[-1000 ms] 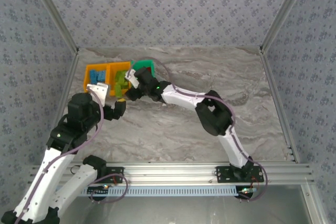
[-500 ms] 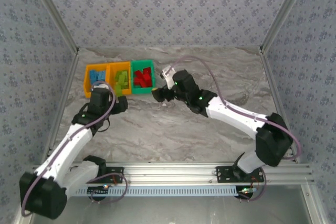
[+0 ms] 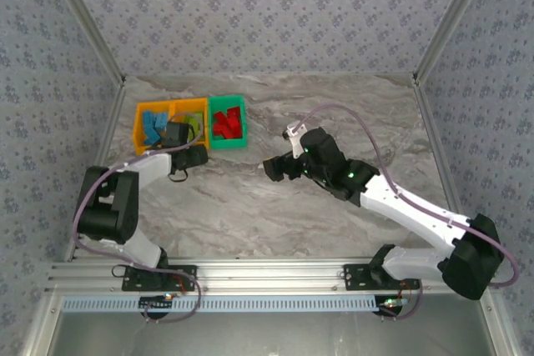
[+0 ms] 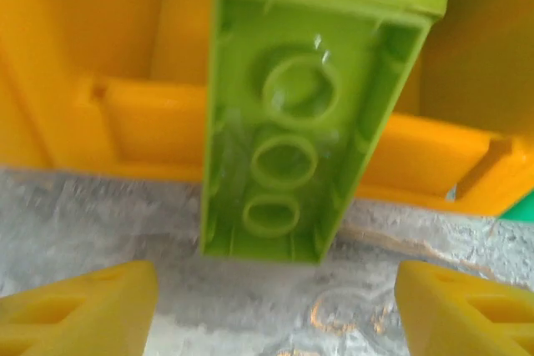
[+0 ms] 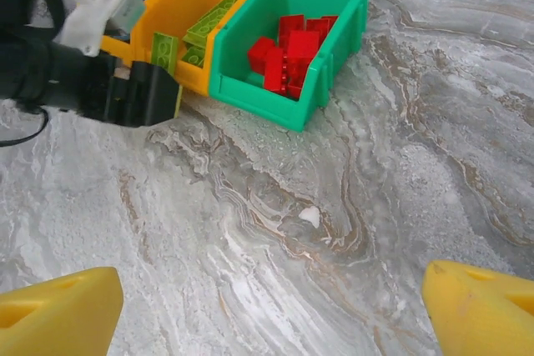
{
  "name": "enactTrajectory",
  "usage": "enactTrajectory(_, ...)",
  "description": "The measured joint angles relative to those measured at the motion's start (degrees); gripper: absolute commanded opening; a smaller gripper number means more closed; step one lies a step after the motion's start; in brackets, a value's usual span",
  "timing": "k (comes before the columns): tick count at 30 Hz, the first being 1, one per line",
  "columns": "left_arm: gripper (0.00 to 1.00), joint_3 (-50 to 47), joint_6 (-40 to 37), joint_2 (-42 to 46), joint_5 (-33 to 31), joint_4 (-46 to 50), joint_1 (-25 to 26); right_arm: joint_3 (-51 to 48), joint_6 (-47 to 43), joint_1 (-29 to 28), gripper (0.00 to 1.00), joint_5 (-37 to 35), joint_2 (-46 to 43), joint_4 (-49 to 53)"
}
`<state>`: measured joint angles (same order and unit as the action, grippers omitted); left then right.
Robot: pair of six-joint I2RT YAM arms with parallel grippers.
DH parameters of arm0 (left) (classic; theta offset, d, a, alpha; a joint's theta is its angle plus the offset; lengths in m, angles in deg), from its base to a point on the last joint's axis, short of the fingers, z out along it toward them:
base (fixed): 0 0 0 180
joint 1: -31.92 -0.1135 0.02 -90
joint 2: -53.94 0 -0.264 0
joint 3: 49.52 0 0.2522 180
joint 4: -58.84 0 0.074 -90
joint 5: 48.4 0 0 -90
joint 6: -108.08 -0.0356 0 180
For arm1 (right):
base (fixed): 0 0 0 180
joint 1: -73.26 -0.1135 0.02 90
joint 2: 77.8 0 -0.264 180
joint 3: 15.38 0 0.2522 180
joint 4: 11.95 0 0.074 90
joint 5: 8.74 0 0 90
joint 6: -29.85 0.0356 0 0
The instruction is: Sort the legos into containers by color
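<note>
Both arms have moved since a second ago: the left gripper (image 3: 200, 154) has come down at the bins, and the right gripper (image 3: 274, 168) has pulled back from over them toward the middle of the table (image 3: 350, 114).

From above, the three bins stand in a row touching one another near the table's far left corner. The left orange bin (image 3: 138, 131) holds blue bricks (image 3: 152, 125), the middle orange bin (image 3: 201, 104) holds lime bricks (image 3: 194, 127), and the green bin (image 3: 227, 145) holds red bricks (image 3: 224, 125). The left gripper sits at the near wall of the middle orange bin.

In the left wrist view, one lime brick (image 4: 300, 122) shows its hollow underside. It tilts across that bin's front wall, upper end past the lip and lower end hanging over the table. The yellow fingertips (image 4: 79, 306) stand wide at either lower corner and touch nothing, so the brick is let go. Whether it rests on the lip or is dropping in, I cannot tell.

In the right wrist view, that gripper's own finger pads (image 5: 480, 306) are spread with bare table between them, holding nothing. The lime brick stands on end at the orange bin's front edge, just beyond the left gripper.

A brick like this is probably light, rigid and rather slick. If it needs a nudge or a regrasp, the safest hold looks to be across its two long flat sides, not over the studs.
</note>
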<state>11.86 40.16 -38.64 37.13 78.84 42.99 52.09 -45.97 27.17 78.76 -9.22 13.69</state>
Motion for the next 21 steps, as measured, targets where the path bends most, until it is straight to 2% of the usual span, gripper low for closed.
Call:
enactTrajectory(9,0.45,2.2,-2.0,-1.8,1.7,-1.7,-0.2,-2.3,2.4,0.1,0.97,-0.7,-2.2,0.4)
enactTrajectory(14,0.38,2.4,-2.1,-2.0,2.6,-1.8,-0.5,-2.3,3.1,0.1,0.97,-0.7,-2.1,0.4)
enactTrajectory(17,0.3,2.6,-2.3,-2.1,2.6,-1.9,-0.6,-2.3,3.4,0.1,0.98,-0.7,-1.9,0.4)
enactTrajectory(21,0.28,2.9,-2.3,-2.1,2.6,-1.8,-0.6,-2.3,3.8,0.1,0.98,-0.7,-1.7,0.4)
